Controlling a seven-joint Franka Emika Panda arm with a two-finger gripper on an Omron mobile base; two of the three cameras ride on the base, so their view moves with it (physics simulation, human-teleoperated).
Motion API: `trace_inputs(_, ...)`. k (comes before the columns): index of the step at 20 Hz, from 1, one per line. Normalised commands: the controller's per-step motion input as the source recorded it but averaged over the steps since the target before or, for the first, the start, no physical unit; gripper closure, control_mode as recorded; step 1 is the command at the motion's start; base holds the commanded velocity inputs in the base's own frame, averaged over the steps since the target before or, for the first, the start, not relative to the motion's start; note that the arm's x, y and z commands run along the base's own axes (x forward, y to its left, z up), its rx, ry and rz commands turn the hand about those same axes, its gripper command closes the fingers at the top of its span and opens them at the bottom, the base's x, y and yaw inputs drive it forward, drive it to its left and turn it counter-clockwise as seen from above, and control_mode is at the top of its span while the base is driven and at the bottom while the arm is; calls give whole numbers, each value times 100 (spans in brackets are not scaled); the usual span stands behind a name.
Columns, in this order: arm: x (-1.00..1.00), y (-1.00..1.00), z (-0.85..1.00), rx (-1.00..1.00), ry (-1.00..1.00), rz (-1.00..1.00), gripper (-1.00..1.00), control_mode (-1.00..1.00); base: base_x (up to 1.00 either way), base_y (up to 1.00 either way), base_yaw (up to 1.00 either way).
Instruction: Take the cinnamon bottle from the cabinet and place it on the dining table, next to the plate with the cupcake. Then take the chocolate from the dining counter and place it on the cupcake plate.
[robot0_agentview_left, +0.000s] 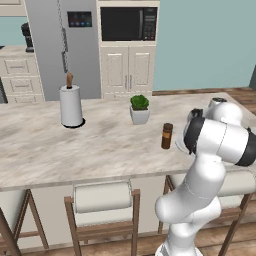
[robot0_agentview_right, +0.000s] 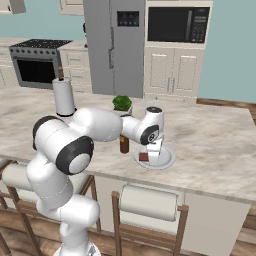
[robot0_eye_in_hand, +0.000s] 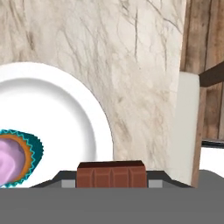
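One claw (robot0_eye_in_hand: 111, 183) grips chocolate (robot0_eye_in_hand: 111, 174) above the plate's (robot0_eye_in_hand: 65, 113) rim.

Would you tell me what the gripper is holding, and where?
The gripper holds the chocolate by its two ends, over the plate.

White plate (robot0_eye_in_hand: 57, 113), brown chocolate (robot0_eye_in_hand: 111, 175), pink-frosted cupcake (robot0_eye_in_hand: 13, 157) in teal wrapper, veined beige counter (robot0_eye_in_hand: 131, 57)
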Motion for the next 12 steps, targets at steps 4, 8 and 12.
trace_inputs(4, 9, 0, -16, 0, -1, 0, 100, -100, 0, 0, 0)
trace_inputs(8, 4, 0, -15, 0, -2, 0, 100, -100, 0, 0, 0)
trace_inputs(12, 4, 0, -8, 0, -2, 0, 100, -100, 0, 0, 0)
